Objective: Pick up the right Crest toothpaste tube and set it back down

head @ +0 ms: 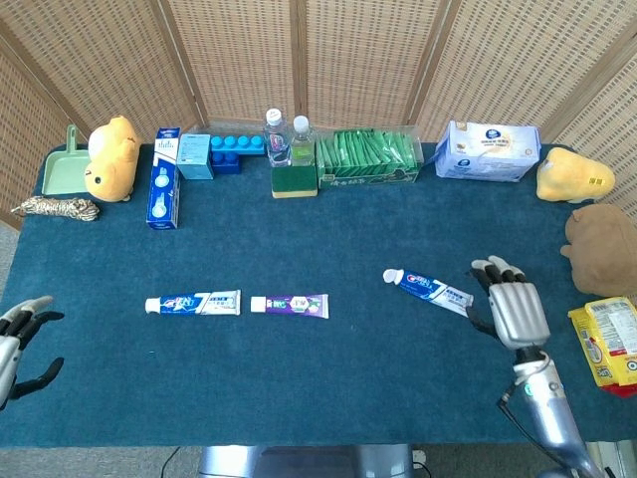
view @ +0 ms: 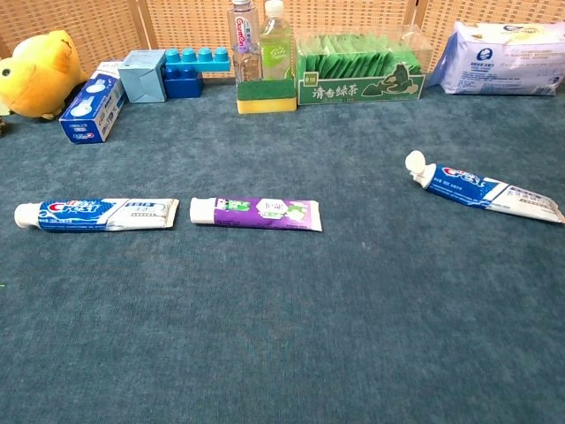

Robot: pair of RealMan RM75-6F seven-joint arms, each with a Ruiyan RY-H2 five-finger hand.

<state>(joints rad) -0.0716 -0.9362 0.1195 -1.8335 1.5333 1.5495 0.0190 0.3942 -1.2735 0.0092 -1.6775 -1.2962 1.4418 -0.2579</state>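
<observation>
Right robot hand fingers apart, empty, beside right Crest toothpaste tube | left robot hand apart at table edge

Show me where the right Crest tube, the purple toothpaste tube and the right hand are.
right Crest tube (view: 481, 188), chest view, middle of its body.
purple toothpaste tube (head: 290, 306), head view, middle of its body.
right hand (head: 516, 314), head view, back of the hand.
</observation>
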